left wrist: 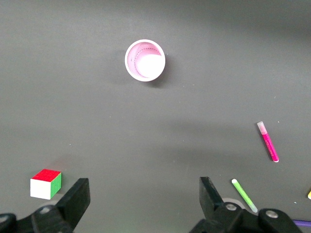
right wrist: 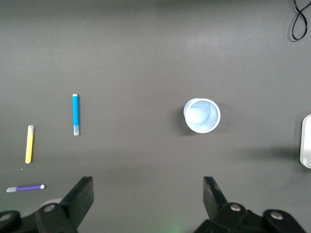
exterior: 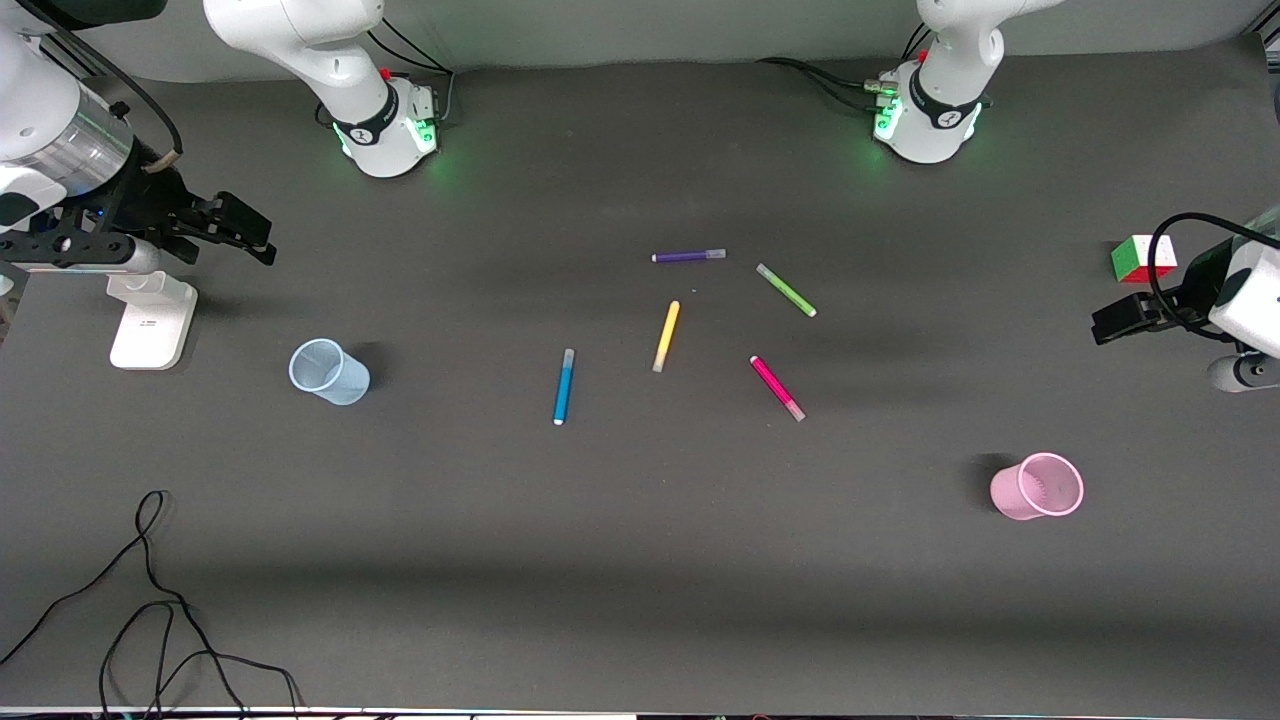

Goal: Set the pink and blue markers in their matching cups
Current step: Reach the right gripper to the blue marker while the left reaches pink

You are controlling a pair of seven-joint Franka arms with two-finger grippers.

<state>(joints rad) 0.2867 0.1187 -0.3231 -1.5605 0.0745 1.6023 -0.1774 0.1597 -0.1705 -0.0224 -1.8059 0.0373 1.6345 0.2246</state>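
The blue marker (exterior: pixel 564 386) and the pink marker (exterior: pixel 777 388) lie flat mid-table. The pale blue cup (exterior: pixel 328 372) stands toward the right arm's end. The pink cup (exterior: pixel 1040 487) stands toward the left arm's end, nearer the front camera. My right gripper (exterior: pixel 240 230) is open and empty, up over the right arm's end of the table. Its wrist view shows the blue cup (right wrist: pixel 201 115) and the blue marker (right wrist: pixel 75 114). My left gripper (exterior: pixel 1125 320) is open and empty over the left arm's end. Its wrist view shows the pink cup (left wrist: pixel 145 59) and the pink marker (left wrist: pixel 268 141).
A yellow pen (exterior: pixel 666 336), a green pen (exterior: pixel 786 290) and a purple pen (exterior: pixel 689 256) lie farther from the front camera than the two markers. A colour cube (exterior: pixel 1143 259) sits by the left gripper. A white stand (exterior: pixel 152 318) and a black cable (exterior: pixel 150 600) are at the right arm's end.
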